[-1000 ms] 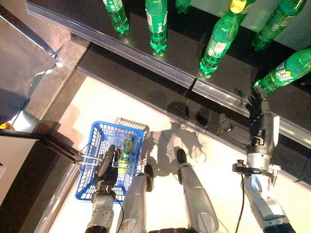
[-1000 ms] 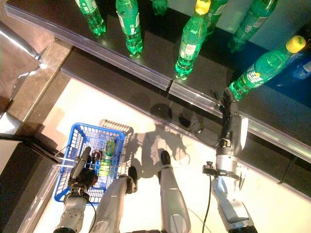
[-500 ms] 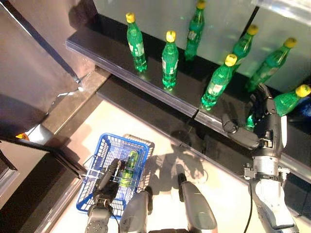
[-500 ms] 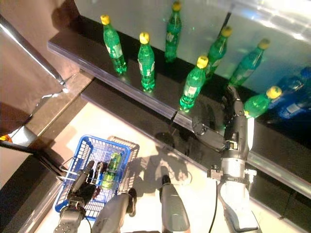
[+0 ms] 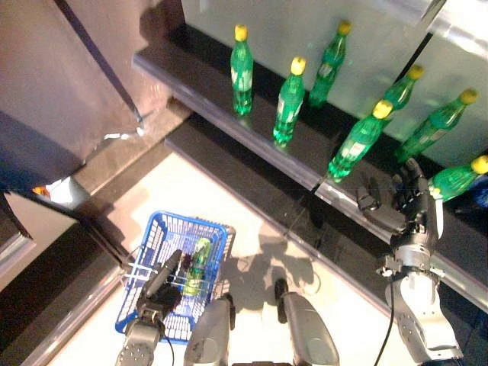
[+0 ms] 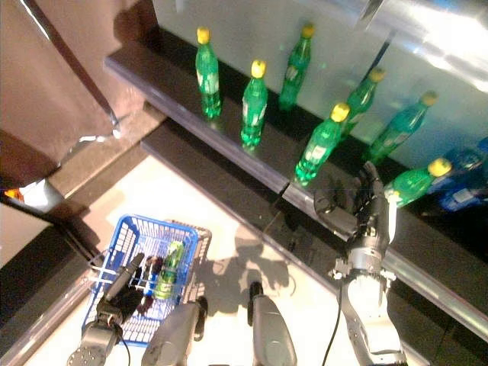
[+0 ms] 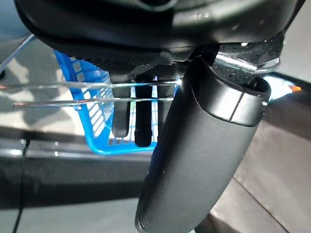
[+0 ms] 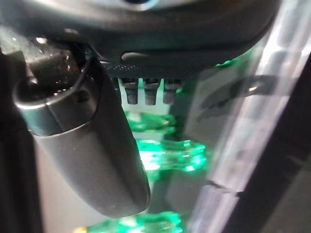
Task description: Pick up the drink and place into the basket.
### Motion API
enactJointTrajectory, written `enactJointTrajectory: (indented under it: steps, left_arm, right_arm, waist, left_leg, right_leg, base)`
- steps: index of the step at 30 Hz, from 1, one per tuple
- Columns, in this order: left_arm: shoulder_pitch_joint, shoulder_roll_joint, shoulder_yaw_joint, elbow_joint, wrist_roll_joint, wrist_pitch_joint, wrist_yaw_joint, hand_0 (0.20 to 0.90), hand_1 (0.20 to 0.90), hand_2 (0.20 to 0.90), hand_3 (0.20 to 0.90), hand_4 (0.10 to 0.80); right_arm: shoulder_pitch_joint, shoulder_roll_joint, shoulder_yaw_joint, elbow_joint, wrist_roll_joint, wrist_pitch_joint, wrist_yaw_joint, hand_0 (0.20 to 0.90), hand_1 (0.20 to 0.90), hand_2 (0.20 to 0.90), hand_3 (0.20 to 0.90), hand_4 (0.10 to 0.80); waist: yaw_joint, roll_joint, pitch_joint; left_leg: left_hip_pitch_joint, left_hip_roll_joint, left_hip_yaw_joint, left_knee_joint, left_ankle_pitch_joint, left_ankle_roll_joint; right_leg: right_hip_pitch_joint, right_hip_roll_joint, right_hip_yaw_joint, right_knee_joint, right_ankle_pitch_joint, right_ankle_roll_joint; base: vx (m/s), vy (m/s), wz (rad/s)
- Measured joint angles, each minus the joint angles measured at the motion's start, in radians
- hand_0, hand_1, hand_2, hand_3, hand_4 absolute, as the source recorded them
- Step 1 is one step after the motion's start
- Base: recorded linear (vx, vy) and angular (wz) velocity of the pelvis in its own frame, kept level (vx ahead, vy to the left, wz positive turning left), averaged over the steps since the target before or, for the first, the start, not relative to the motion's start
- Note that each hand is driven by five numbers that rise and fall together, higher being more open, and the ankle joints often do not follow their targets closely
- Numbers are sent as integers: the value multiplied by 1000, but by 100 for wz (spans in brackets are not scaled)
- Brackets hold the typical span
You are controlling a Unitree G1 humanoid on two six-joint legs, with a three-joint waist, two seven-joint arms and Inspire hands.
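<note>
Green drink bottle (image 5: 456, 181) on the shelf (image 5: 305, 145) now has the right hand (image 5: 408, 204) beside it, fingers spread (raised since a moment ago), while the left hand (image 5: 156, 286) curls round the basket (image 5: 152, 229) handle.

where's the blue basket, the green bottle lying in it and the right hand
blue basket (image 5: 214, 229), left eye view, far rim
green bottle in the basket (image 5: 197, 267), left eye view, middle of its body
right hand (image 5: 408, 204), left eye view, palm

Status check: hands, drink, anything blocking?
Right hand open at the shelf, by a green bottle. Left hand shut on the basket handle; two bottles inside. No obstruction visible.
</note>
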Motion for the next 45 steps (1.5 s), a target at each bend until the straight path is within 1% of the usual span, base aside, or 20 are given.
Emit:
enactJointTrajectory:
  steps: [1, 2, 4, 8, 10, 14, 18, 24, 28, 29, 33, 37, 38, 40, 45]
  left_arm:
    - [-3, 1, 0, 3, 0, 0, 1, 300, 300, 300, 200, 100]
    - [-6, 6, 0, 4, 0, -1, 7, 300, 300, 300, 200, 100]
    - [-4, 10, 1, 6, 0, -2, 20, 300, 300, 300, 200, 100]
    - [25, 13, 16, 7, 1, -2, 21, 300, 300, 300, 200, 100]
    - [60, 11, 38, 7, 1, 0, 21, 300, 300, 300, 200, 100]
    - [121, 9, 63, 6, 7, 0, 20, 300, 300, 300, 200, 100]
    - [149, 0, 81, 6, 21, 1, 20, 300, 300, 300, 200, 100]
    - [157, -10, 81, 6, 21, 1, 20, 300, 300, 300, 200, 100]
    - [166, -25, 80, 7, 21, 0, 20, 300, 300, 300, 200, 100]
    - [171, -33, 79, 7, 21, 0, 20, 300, 300, 300, 200, 100]
    - [165, -48, 74, 7, 24, -2, 15, 300, 300, 300, 200, 100]
    - [163, -55, 70, 7, 32, -3, 10, 300, 300, 300, 200, 100]
    - [163, -58, 63, 7, 44, -7, 9, 300, 300, 300, 200, 100]
    - [163, -58, 46, 7, 47, -18, 6, 300, 300, 300, 200, 100]
    - [163, -62, 32, 7, 53, -30, -11, 300, 300, 300, 200, 100]
  right_arm:
    - [-1, 2, 5, 6, 0, 1, -3, 900, 900, 900, 900, 800]
    - [3, 11, 24, 13, 0, 3, -10, 900, 900, 900, 900, 800]
    - [9, 26, 39, 15, -1, 3, -10, 900, 900, 900, 900, 800]
    - [58, 40, 42, 16, -2, 3, 2, 900, 900, 900, 900, 800]
    - [101, 41, 40, 16, -2, 3, 22, 900, 900, 900, 900, 800]
    - [175, 65, 5, 17, -2, 3, 82, 900, 900, 900, 900, 800]
    - [199, 70, -21, 18, 0, 4, 128, 900, 900, 900, 900, 800]
    - [199, 96, -32, 30, 7, 27, 196, 900, 900, 900, 900, 800]
    - [200, 131, -31, 54, 6, 46, 231, 900, 900, 900, 900, 800]
    - [203, 137, -31, 80, 6, 49, 244, 900, 900, 900, 900, 800]
    - [207, 140, -31, 138, 5, 51, 281, 900, 900, 900, 900, 800]
    - [203, 140, -31, 150, -5, 51, 311, 900, 900, 900, 900, 800]
    - [204, 140, -31, 151, -5, 51, 314, 900, 900, 900, 900, 800]
    - [203, 139, -33, 154, -5, 51, 316, 900, 900, 900, 900, 800]
    - [191, 131, -37, 155, -26, 51, 355, 900, 900, 900, 900, 800]
  waist:
    - [2, 0, 0]
    - [5, 1, 1]
    - [8, 2, 1]
    - [16, -2, 1]
    - [15, -7, 0]
    - [12, -26, -9]
    - [13, -46, -20]
    - [9, -85, -53]
    - [-7, -99, -71]
    - [-14, -98, -87]
    - [-20, -93, -113]
    - [-43, -73, -142]
    - [-44, -63, -163]
    - [-44, -53, -177]
    - [-43, -33, -190]
  left_leg:
    - [-4, 0, 0, 0, 2, 0]
    - [-15, 1, -1, -4, 4, 2]
    - [-19, 1, -3, -7, 5, 8]
    - [10, 1, -6, -53, 20, 8]
    - [56, 1, -6, -91, 24, 6]
    - [151, 2, -5, -184, 51, -3]
    - [232, 1, -1, -266, 73, -1]
    - [327, -4, 4, -370, 112, 3]
    - [357, -7, 6, -412, 130, 6]
    - [358, -8, 8, -426, 132, 7]
    - [373, -9, 9, -460, 157, 8]
    - [391, -5, 9, -501, 171, 3]
    - [391, -2, 14, -513, 175, 1]
    - [392, 0, 18, -520, 179, 5]
    - [400, 3, 18, -547, 197, 3]
  right_leg:
    - [-1, 0, 0, -6, 4, 0]
    - [-6, 0, -1, -23, 11, 7]
    - [-7, 0, -1, -30, 14, 11]
    - [22, 0, -2, -73, 24, 7]
    - [63, 0, -2, -100, 26, 4]
    - [139, -2, -2, -152, 32, 2]
    - [201, -6, -2, -191, 42, -13]
    - [273, -17, -3, -252, 51, -5]
    - [293, -22, -3, -273, 59, 1]
    - [293, -24, -3, -280, 61, 1]
    - [301, -26, -2, -307, 79, 0]
    - [313, -26, -6, -332, 86, 0]
    - [307, -24, -7, -338, 89, -1]
    - [308, -22, -7, -341, 92, -4]
    - [311, -20, -9, -365, 103, -8]
  base:
    - [-48, -7, 5]
    - [0, 0, 0]
    - [38, 3, 1]
    - [122, 28, 3]
    - [144, 54, 1]
    - [98, 64, -1]
    - [50, 94, -1]
    - [-31, 87, -1]
    - [-82, 84, 0]
    - [-112, 89, -1]
    - [-110, 86, -3]
    - [-64, 67, -2]
    - [-56, 73, -5]
    - [-43, 70, -5]
    - [-49, 82, 0]
